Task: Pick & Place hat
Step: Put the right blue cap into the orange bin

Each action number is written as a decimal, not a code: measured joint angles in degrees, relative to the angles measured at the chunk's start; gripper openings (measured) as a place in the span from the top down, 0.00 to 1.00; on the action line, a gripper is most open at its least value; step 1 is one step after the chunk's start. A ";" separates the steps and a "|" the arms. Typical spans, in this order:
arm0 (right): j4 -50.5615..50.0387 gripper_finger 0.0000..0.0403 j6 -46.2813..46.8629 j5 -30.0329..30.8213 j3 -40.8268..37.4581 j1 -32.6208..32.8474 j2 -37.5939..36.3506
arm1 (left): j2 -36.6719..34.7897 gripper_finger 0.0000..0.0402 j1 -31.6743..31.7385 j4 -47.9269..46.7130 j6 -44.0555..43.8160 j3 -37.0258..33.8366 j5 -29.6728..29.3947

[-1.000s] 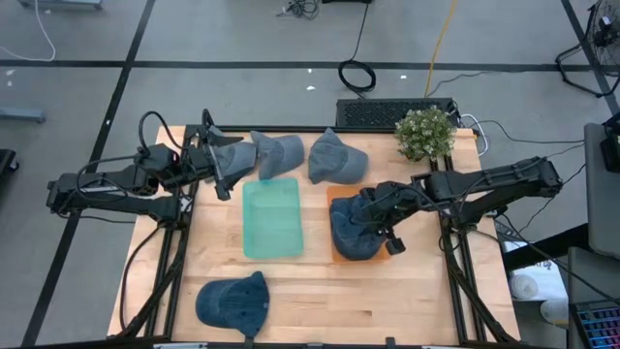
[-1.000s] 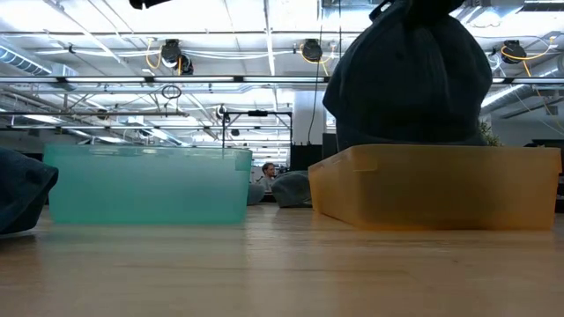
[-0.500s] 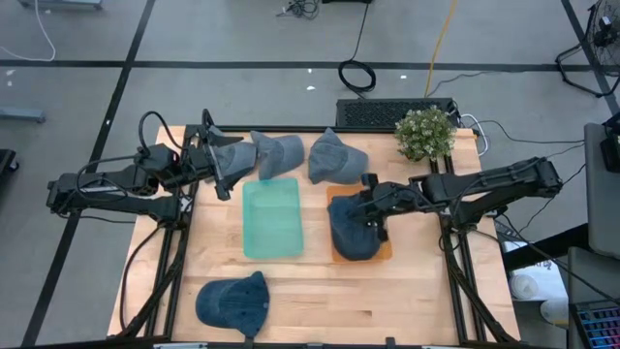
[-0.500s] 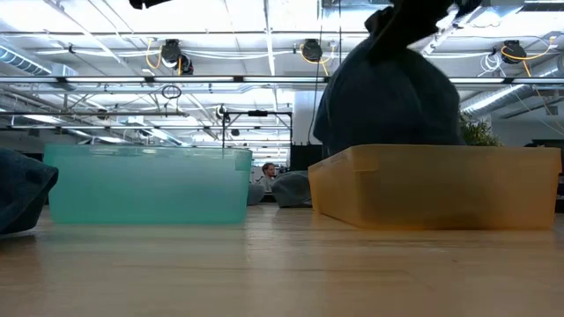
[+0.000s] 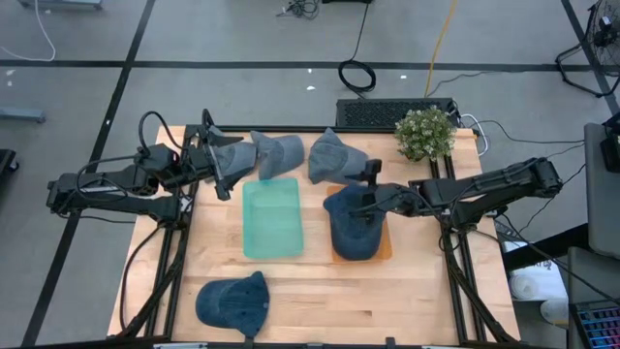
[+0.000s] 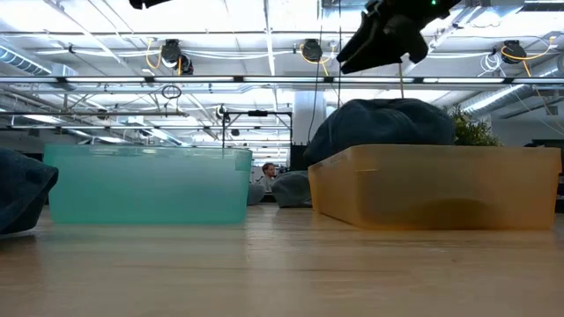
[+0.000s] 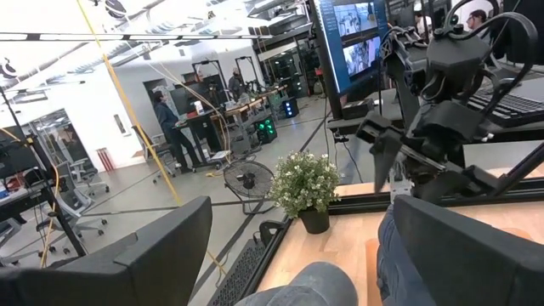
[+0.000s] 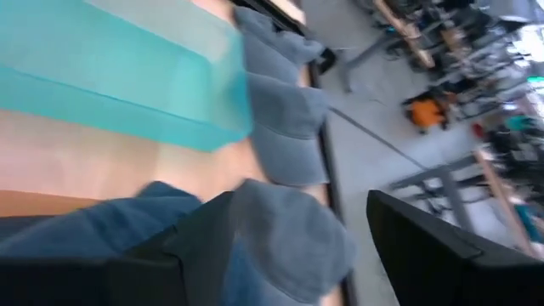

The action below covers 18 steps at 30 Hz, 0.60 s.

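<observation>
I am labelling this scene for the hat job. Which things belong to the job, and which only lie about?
Job: dark hat in the orange bin; open right gripper above it; teal bin; four other hats.
Lying about: potted plant; keyboard.

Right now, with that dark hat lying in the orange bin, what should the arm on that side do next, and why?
Probably lift the right gripper clear. Its fingers are open above the dark hat, which lies in the orange bin; other hats wait on the table.

Two dark, slender jointed arms — matte black links with bulkier joint housings. Black cables loop beside the left arm [image 5: 107, 184]. Each gripper ends in two broad, flat, dark fingers [image 7: 127, 263] — squared-off, plain-faced.
</observation>
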 joint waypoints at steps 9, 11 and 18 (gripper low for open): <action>1.00 0.43 6.93 -7.56 -0.06 4.10 -1.96 | 0.02 0.06 0.00 0.02 0.00 0.00 0.02; 0.92 0.50 10.52 -13.16 -0.06 5.45 -2.81 | 0.00 0.06 -0.02 0.01 -0.01 0.00 0.00; -12.58 0.91 22.27 -18.89 -0.04 6.15 -3.23 | 0.00 0.06 -0.02 0.00 0.00 0.00 0.02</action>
